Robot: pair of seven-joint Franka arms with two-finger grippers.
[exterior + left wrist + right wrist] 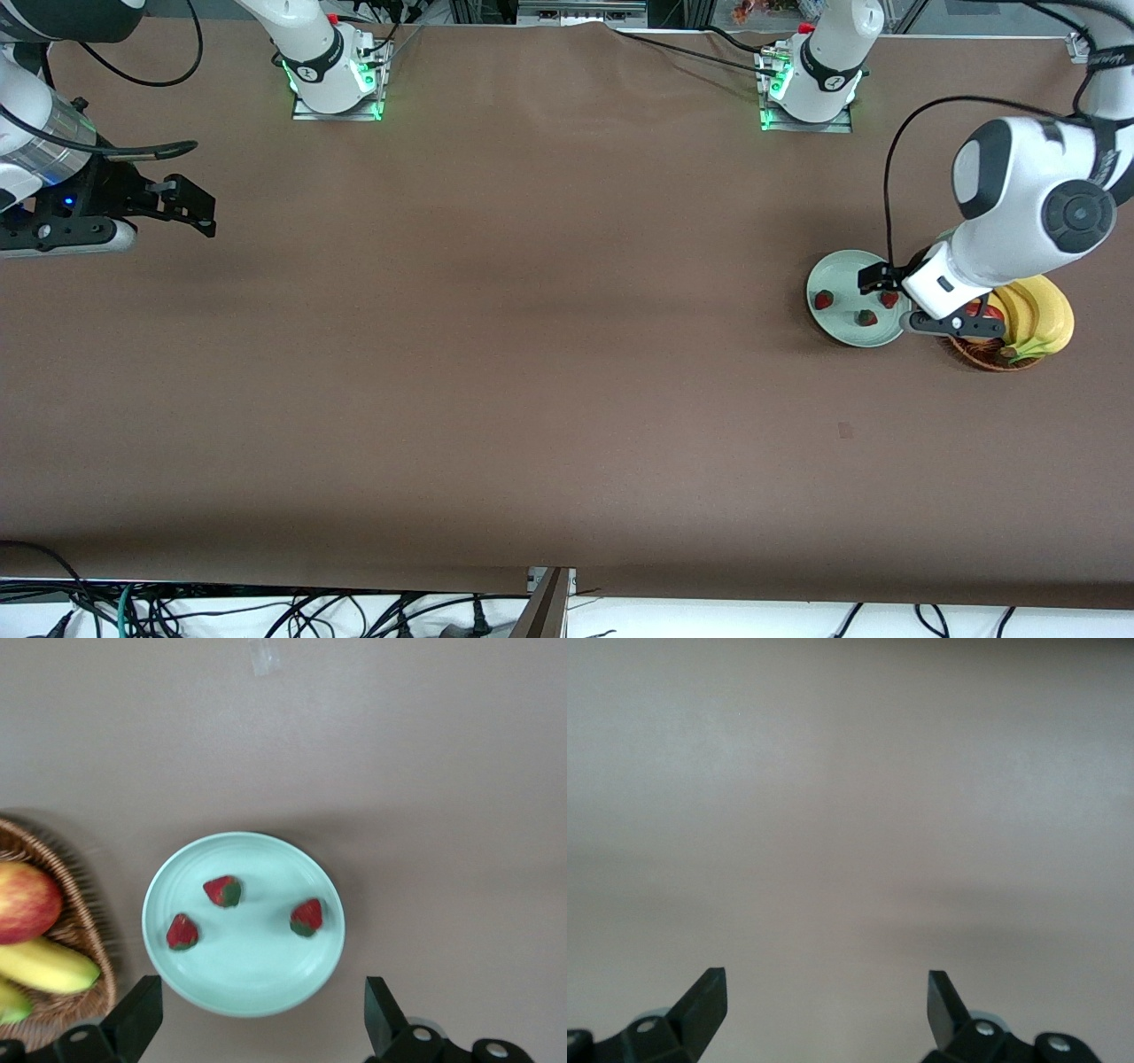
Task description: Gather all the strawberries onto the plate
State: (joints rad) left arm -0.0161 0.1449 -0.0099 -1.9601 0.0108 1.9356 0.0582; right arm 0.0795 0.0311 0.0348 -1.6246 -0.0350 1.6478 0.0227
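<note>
Three tiny red strawberries (824, 299) (889, 299) (866, 317) with dark green tops lie apart from one another inside the round, shallow, pale mint-green plate (837, 332). The plate sits flat on the worktop at the left arm's end, all three berries resting within its raised rim.

Brown cloth-covered table (532, 354); tangled cables (266, 611) along its near edge.

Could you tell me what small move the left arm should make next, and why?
Probably lift the left gripper straight up and away: all three strawberries already lie on the plate, and its open fingers hold nothing. The right gripper waits.
</note>
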